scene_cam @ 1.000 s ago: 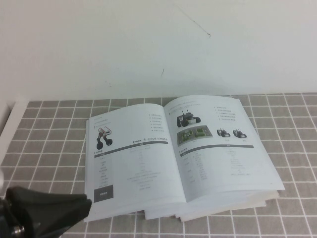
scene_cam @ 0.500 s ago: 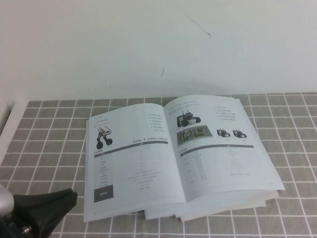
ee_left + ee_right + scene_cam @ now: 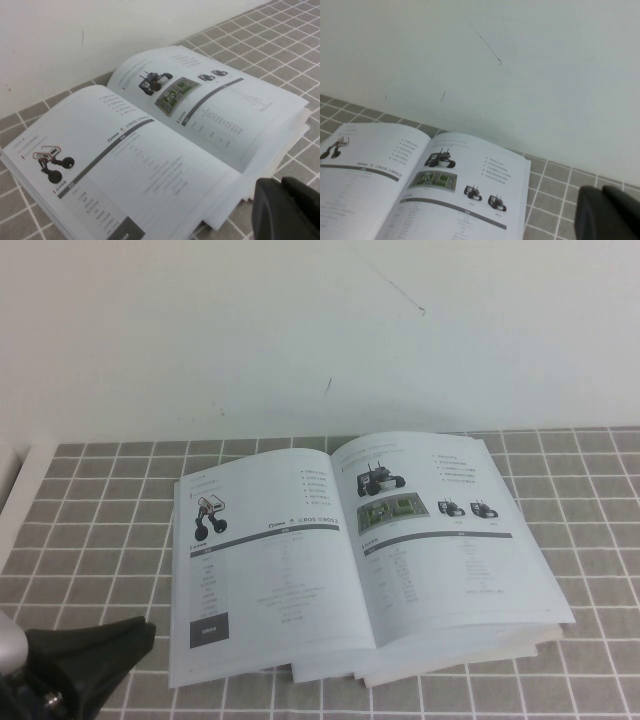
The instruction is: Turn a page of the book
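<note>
In the lower left corner of the high view, the left gripper (image 3: 85, 650) sat low over the grey tiled tablecloth (image 3: 90, 540), apart from the near left corner of the book (image 3: 350, 665); its jaws were closed. The book lay open and flat in the middle of the frame, a red-topped robot photo (image 3: 208, 514) on its left sheet. The page (image 3: 450, 540) with the black wheeled robot lay flat on the right half. The right gripper (image 3: 610, 215), jaws closed and empty, showed only in the lower right of its wrist view, beyond the book's right edge near the white wall (image 3: 320, 330).
</note>
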Motion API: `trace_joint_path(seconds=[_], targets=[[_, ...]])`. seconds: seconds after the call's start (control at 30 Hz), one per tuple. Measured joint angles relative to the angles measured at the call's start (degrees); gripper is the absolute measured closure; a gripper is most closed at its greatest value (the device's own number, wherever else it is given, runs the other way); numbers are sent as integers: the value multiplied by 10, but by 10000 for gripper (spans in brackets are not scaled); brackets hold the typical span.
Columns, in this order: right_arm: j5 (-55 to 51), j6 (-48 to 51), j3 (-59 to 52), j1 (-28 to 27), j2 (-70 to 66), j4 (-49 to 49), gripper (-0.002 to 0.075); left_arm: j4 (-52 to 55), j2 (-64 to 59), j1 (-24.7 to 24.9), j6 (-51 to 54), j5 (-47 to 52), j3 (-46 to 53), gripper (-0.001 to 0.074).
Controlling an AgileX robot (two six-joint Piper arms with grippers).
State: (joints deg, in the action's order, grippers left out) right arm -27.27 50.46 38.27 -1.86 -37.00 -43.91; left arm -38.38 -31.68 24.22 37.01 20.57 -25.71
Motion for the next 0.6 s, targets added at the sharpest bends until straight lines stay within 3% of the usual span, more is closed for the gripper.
trace_joint_path(seconds=[0.27,0.47,0.6], targets=[[0,0,0,0,0,-1,728,9,0,0,15,-56,13,739],[0,0,0,0,0,-1,728,29,51,0,-25,-166,98,739],[0,0,0,0,0,-1,728,74,121,-34,-72,-183,153,739]])
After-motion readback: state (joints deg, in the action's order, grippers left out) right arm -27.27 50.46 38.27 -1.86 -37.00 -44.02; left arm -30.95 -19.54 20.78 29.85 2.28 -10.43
